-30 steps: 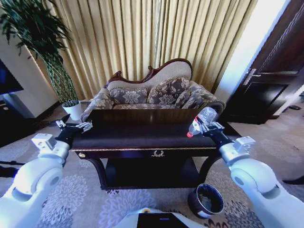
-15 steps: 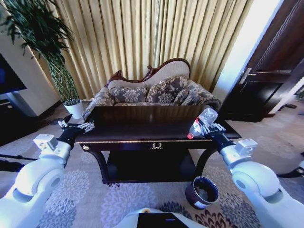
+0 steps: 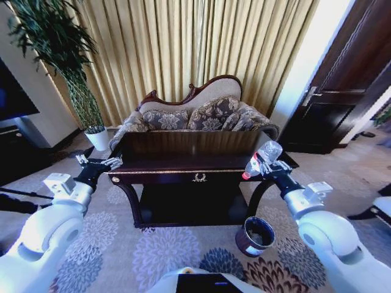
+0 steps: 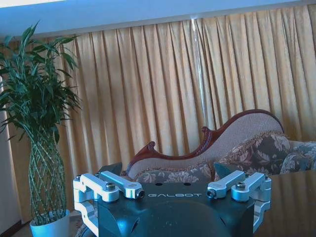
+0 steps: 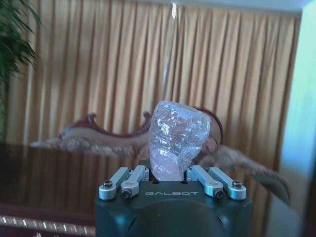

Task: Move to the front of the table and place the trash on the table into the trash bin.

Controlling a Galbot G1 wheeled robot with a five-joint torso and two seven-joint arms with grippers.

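1. Centrally, the dark glossy console table (image 3: 183,163) stands before the robot, its gold ornament (image 3: 199,177) at the middle of the front edge and a lower shelf beneath.
2. Right gripper (image 3: 267,163): raised beside the table's front right corner, its fingers closed around a crumpled clear plastic bottle (image 3: 259,157) with a red label; the bottle tilts, cap end lowest and toward the table.
3. Right wrist view: the same bottle (image 5: 177,139) stands between the closed fingers (image 5: 129,181), its dented clear body rising above the gripper body.
4. Left gripper (image 3: 98,165): held just off the table's front left corner, fingers spread apart and holding nothing.
5. Left wrist view: the spread fingers (image 4: 116,184) frame a sofa (image 4: 232,153) and curtains (image 4: 173,84).
6. Trash bin (image 3: 255,235): a small dark cylinder on the patterned carpet (image 3: 153,250), near the table's front right leg, below the right gripper.
7. Background: patterned sofa (image 3: 195,116) behind the table's far edge; white plant pot (image 3: 98,138) beyond the left end; dark door (image 3: 342,91) at right.
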